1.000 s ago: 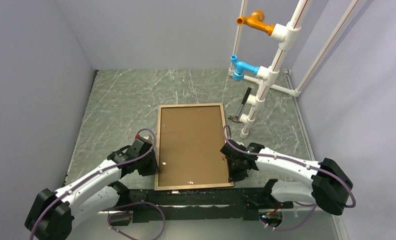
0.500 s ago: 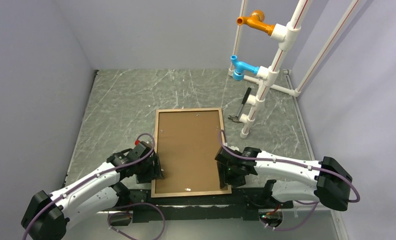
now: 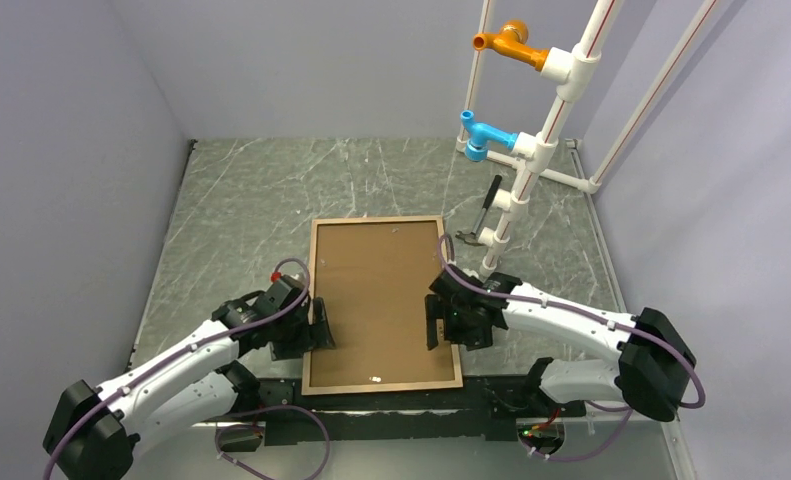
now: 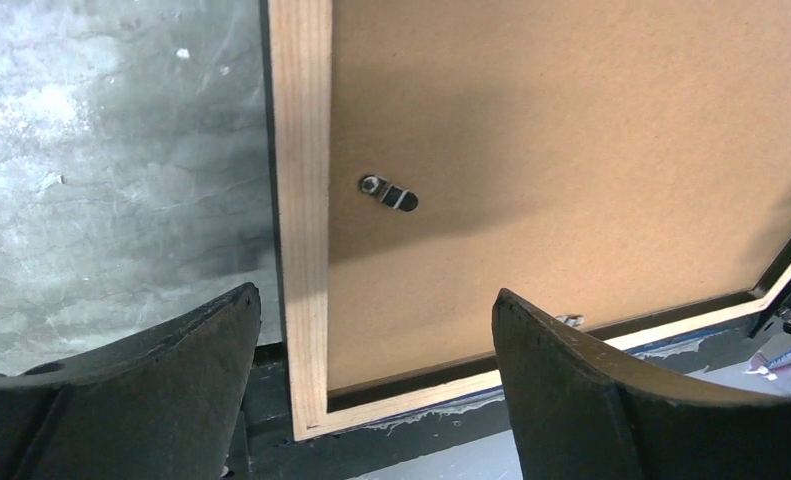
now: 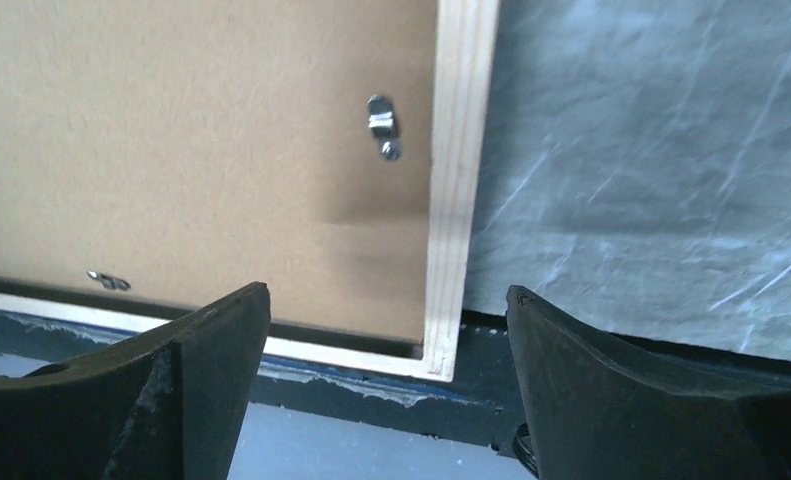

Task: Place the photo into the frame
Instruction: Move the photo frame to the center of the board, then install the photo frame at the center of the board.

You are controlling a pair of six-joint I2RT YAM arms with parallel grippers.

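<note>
The frame lies back-up in the middle of the table, its pale wood rails around a brown backing board. Its near end rests over the black base bar. The photo is hidden. My left gripper stands open over the frame's left rail, one finger on each side and clear of it. My right gripper is open in the same way over the right rail. Small metal turn clips sit on the backing board. Neither the left gripper nor the right gripper holds anything.
A white pipe rack with an orange fitting and a blue fitting stands at the back right. A small hammer lies by its foot. Grey walls close in the left, back and right sides.
Both grippers have opened and let go of the frame's side rails. The frame has shifted slightly left and toward the near edge and now lies flat.
</note>
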